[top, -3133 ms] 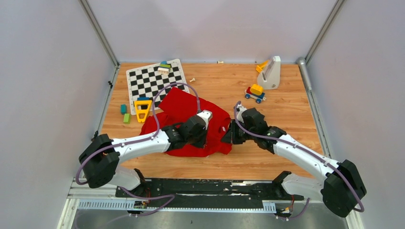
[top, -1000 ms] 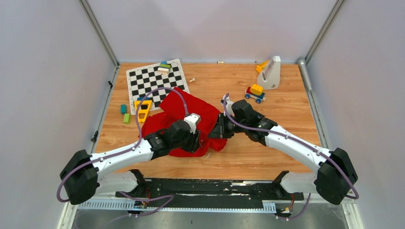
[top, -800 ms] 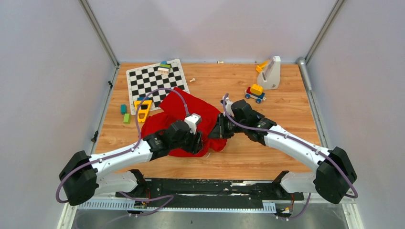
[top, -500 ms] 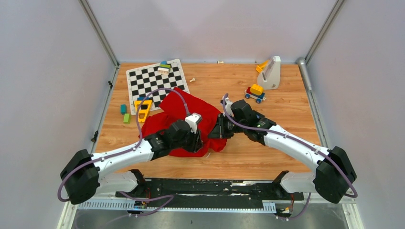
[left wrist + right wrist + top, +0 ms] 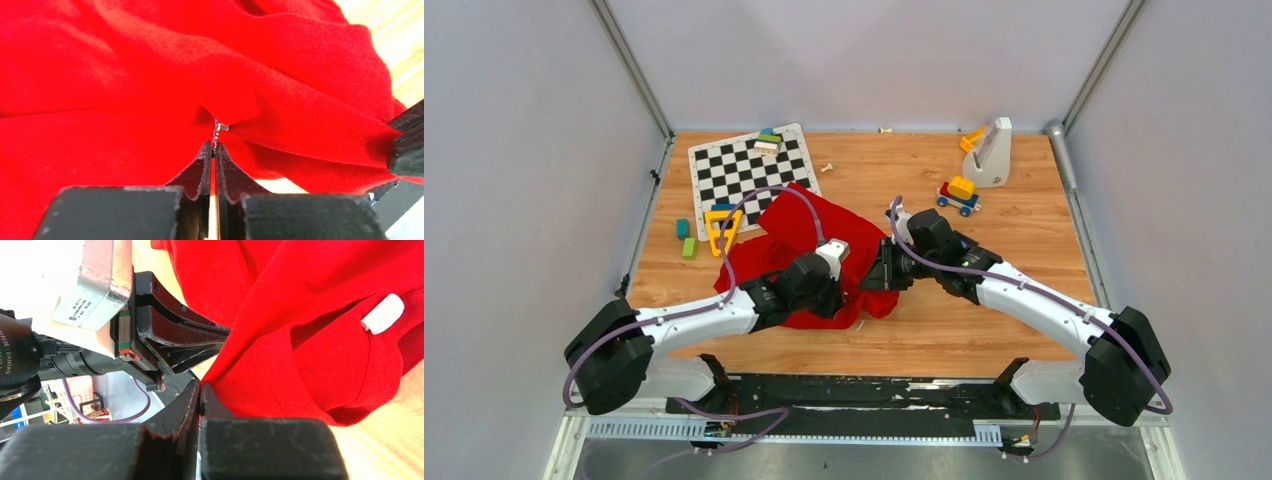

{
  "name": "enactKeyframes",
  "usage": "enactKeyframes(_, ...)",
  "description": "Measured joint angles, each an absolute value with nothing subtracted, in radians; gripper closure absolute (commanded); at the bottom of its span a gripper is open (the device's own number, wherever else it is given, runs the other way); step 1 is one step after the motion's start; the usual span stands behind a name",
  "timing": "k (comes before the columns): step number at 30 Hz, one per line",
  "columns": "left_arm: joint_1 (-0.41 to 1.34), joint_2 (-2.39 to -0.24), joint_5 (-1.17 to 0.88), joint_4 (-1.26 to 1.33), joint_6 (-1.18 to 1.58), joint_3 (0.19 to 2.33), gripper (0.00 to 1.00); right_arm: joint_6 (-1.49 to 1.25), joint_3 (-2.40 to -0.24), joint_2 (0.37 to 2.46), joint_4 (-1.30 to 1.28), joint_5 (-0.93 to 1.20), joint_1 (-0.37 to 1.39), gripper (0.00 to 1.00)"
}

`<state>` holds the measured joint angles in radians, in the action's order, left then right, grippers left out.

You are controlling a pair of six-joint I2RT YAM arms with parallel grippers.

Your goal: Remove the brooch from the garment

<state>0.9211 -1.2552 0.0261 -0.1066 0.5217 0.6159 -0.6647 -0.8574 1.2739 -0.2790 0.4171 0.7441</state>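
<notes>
Slippage threatens: left gripper (image 5: 214,147) pinches only the tip of the brooch (image 5: 218,127) at its 6 o'clock, pinned in the garment (image 5: 125,75), whose edge right gripper (image 5: 200,387) clamps, so a pull may lose it.

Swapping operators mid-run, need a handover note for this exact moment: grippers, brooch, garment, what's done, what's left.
Grippers: the left gripper is shut on the small silvery brooch, which sits in a fold of the garment. The right gripper is shut on the garment's edge, close beside the left one.
Position: garment bunched on the table, between the arms.
Done: both grips set.
Left: pull the brooch free of the cloth; it is not out yet.
</notes>
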Motion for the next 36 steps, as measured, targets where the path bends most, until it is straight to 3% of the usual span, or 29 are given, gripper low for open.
enactKeyframes(1,0.921,-1.253,0.035,-0.106,0.521,0.616,1.00,-0.665,-0.857,1.274,-0.279,0.417,0.744,1.00)
enactKeyframes(13,0.908,-1.075,0.097,-0.130,0.495,0.591,1.00,-0.672,-0.776,1.279,-0.274,0.368,0.744,1.00)
enactKeyframes(26,0.836,-1.048,-0.025,-0.204,0.480,0.591,1.00,-0.674,-0.726,1.343,-0.275,0.252,0.742,0.99)
enactKeyframes(27,0.830,-1.043,-0.037,-0.208,0.480,0.592,1.00,-0.672,-0.726,1.350,-0.274,0.252,0.742,0.96)
enactKeyframes(31,0.802,-1.019,-0.102,-0.214,0.481,0.595,1.00,-0.663,-0.726,1.348,-0.272,0.252,0.741,0.56)
enactKeyframes(36,0.744,-1.008,-0.202,-0.208,0.490,0.599,1.00,-0.665,-0.716,1.278,-0.245,0.259,0.738,0.29)
